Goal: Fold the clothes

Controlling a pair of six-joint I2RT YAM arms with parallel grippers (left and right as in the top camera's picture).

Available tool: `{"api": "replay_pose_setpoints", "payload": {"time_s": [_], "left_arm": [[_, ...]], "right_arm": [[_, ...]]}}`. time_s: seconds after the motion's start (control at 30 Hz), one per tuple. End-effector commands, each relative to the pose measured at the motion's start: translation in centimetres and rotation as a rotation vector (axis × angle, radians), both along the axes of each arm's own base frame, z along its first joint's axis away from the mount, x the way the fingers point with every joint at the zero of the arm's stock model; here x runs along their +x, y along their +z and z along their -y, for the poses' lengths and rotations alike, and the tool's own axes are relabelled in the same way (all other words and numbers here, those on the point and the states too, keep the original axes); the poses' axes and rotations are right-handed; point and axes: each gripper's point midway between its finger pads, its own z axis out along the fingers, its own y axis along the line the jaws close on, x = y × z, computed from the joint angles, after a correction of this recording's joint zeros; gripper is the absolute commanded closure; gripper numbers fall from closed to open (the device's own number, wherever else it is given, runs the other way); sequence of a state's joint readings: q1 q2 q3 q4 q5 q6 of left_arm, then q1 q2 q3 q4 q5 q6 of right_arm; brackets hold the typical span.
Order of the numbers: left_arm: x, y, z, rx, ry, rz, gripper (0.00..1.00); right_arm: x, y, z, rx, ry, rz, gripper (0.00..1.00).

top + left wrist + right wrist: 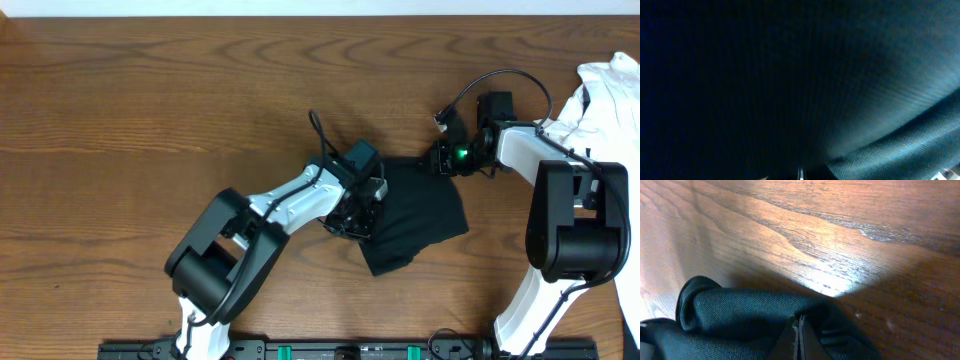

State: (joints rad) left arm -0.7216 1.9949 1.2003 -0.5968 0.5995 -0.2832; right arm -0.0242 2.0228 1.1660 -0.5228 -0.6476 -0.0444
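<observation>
Overhead, the black T-shirt [420,215] lies bunched between both jaws, each clamped on an edge.

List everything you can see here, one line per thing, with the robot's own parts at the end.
table: one, brown wood grain, fills the view
black T-shirt: one, black, bunched at the table's middle, between the two grippers
white garment: one, white, crumpled at the far right edge, partly behind the right arm
base rail: one, black with green parts, along the near edge
left arm: one, black and white, reaching to the shirt's left edge
right arm: one, black and white, reaching to the shirt's top right corner
left gripper: one, black, shut, fabric fills its camera
right gripper: one, black, shut on a fold of the shirt
</observation>
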Motion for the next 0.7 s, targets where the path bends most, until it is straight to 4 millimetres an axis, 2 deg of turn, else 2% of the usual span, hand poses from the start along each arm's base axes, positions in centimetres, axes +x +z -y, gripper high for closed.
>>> {"api": "replay_pose_setpoints", "payload": {"time_s": [0.0, 0.1, 0.2, 0.3, 0.4, 0.47, 0.53, 0.6, 0.67], "left_arm": [[-1.4, -1.7, -0.1, 0.044, -0.047, -0.020, 0.94], [-1.3, -1.1, 0.3, 0.054, -0.063, 0.025, 0.94], [-0.7, 0.6, 0.7, 0.042, -0.070, 0.089, 0.94], [0.0, 3.8, 1.4, -0.009, -0.066, 0.151, 0.94], [1.2, 7.3, 1.5, -0.050, -0.050, 0.255, 0.94], [2.1, 9.3, 1.0, -0.050, -0.031, 0.341, 0.94], [2.9, 10.8, 0.5, -0.042, -0.011, 0.416, 0.94], [3.7, 11.9, -0.1, -0.027, 0.008, 0.476, 0.94], [4.3, 12.0, -0.4, -0.009, 0.021, 0.510, 0.94]], "right_arm": [[-0.6, -1.8, 0.7, -0.045, 0.001, -0.038, 0.99], [0.3, -0.8, 0.7, -0.045, 0.001, -0.009, 0.99], [2.0, 1.5, 0.8, -0.039, -0.004, 0.042, 0.99], [3.8, 6.1, 0.8, 0.003, -0.006, 0.110, 0.99], [4.3, 11.8, 0.7, 0.037, -0.006, 0.167, 0.99], [3.5, 14.7, 0.7, 0.037, -0.008, 0.178, 0.99], [1.7, 17.3, 0.6, 0.036, -0.004, 0.169, 0.99], [-0.6, 19.0, 0.6, 0.025, 0.014, 0.156, 0.99], [-2.5, 19.8, 0.8, -0.001, 0.029, 0.131, 0.99]]}}
